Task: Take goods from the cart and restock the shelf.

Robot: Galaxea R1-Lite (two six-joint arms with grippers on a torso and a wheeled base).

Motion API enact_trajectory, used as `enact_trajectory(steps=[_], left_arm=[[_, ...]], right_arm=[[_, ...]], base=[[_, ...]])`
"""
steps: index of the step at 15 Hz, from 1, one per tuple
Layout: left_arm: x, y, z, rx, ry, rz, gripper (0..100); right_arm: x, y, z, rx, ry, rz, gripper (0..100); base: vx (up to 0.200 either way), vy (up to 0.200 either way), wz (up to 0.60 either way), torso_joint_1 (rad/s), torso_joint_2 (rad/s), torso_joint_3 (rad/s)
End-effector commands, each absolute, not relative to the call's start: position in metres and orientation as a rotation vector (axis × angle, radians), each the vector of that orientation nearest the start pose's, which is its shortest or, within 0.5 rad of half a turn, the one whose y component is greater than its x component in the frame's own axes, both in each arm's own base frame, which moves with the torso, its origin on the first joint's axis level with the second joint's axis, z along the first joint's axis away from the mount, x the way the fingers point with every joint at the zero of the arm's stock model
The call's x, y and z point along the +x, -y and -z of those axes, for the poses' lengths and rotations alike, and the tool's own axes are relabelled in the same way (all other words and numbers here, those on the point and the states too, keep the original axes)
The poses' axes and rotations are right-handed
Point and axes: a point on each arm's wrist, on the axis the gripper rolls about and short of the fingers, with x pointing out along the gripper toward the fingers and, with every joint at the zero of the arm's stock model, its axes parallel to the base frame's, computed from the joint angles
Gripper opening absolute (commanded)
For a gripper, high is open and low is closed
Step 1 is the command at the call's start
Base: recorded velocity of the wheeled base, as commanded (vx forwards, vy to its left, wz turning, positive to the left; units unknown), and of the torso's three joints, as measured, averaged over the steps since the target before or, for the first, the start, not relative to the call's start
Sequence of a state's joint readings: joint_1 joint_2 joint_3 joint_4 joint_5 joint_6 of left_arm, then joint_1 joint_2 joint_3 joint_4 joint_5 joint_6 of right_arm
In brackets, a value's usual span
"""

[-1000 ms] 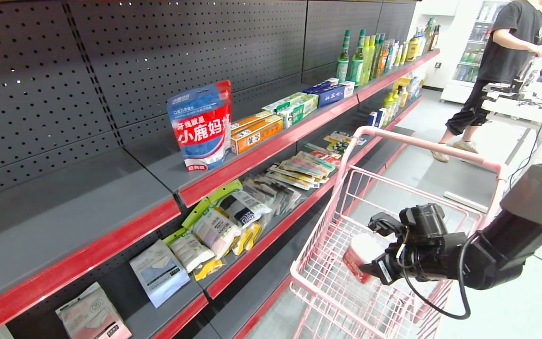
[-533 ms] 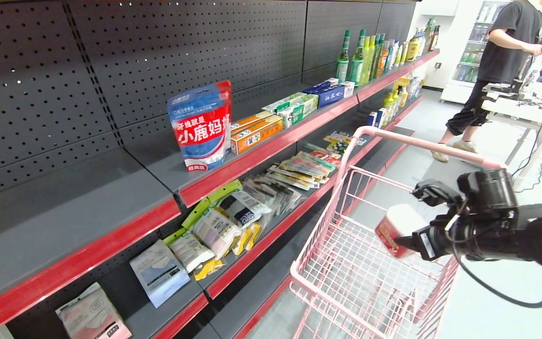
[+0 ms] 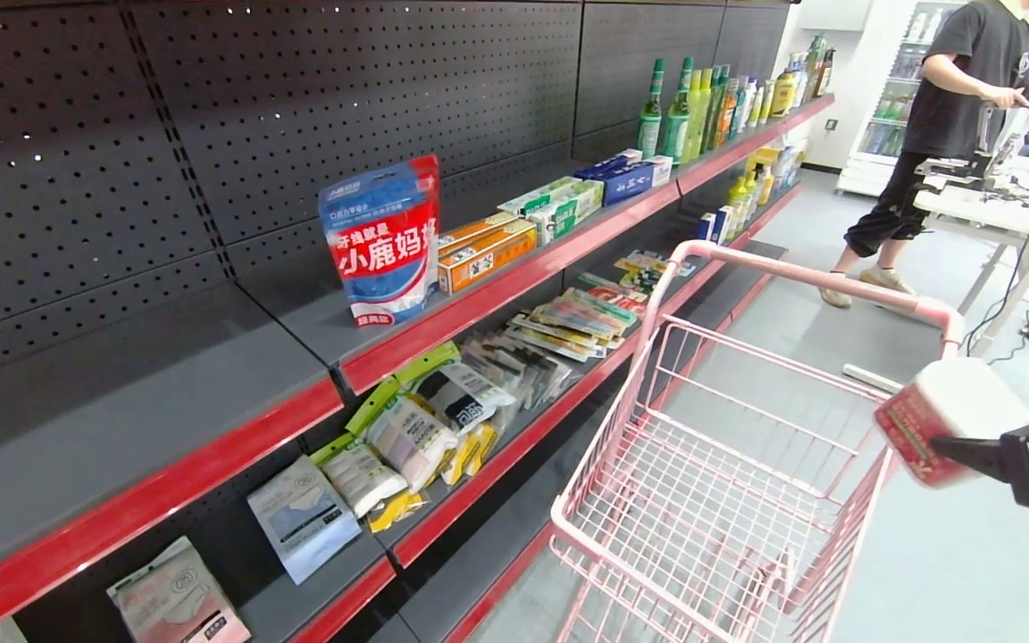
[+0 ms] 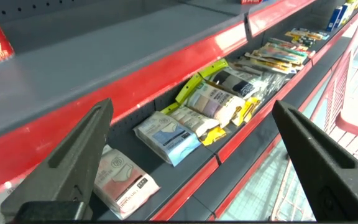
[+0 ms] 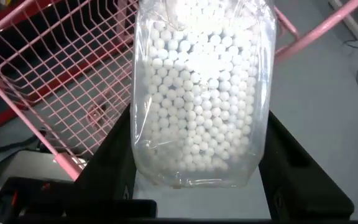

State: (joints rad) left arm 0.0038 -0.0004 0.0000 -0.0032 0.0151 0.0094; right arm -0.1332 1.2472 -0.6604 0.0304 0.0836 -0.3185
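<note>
- Since a second ago, the right arm has lifted the bead pack (image 3: 948, 415) out of the cart (image 3: 800, 279) and carried it past the right rim. The pack now hangs just outside the cart's corner by the handle.
- Our right gripper (image 5: 201, 155) is clamped on the pack, one finger on each side. The pink mesh shows past it in the wrist view.
- Our left gripper (image 4: 191, 162) is spread wide and holds nothing. It faces the packets (image 4: 213, 102) on the lower shelf.
- We judge the pick done and the placing still to do. The pack is well apart from the upper shelf (image 3: 121, 393), with the whole cart between them.
- On that shelf a blue-and-red bag (image 3: 382, 239) stands upright near the front edge, with toothpaste boxes (image 3: 483, 250) just beside it. The grey deck from the bag toward the near end looks like the best room for the pack.
- We expect the carry will need to clear the cart's handle and near rim. It must then pass over the shelf's red front lip (image 3: 211, 455) without touching the bag.
</note>
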Motion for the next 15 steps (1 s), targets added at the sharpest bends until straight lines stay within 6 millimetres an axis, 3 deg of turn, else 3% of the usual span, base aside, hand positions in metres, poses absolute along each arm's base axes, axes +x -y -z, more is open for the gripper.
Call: enact_trajectory(steps=[1, 6, 15], left_arm=[[-0.023, 0.000, -0.076, 0.009, 0.005, -0.020, 100], [-0.023, 0.000, -0.076, 0.009, 0.005, -0.018, 100], [-0.023, 0.000, -0.076, 0.008, 0.005, -0.018, 100]], right_arm=[[0.137, 0.022, -0.207, -0.251, -0.506, 0.005, 0], [0.104, 0.016, -0.193, -0.272, -0.535, -0.001, 0], [0.108, 0.017, -0.197, -0.343, -0.530, -0.015, 0]], base=[[0.000, 0.000, 0.00, 0.159, -0.36, -0.183], [0.000, 0.000, 0.00, 0.182, -0.40, -0.218], [0.000, 0.000, 0.00, 0.172, -0.36, -0.198]])
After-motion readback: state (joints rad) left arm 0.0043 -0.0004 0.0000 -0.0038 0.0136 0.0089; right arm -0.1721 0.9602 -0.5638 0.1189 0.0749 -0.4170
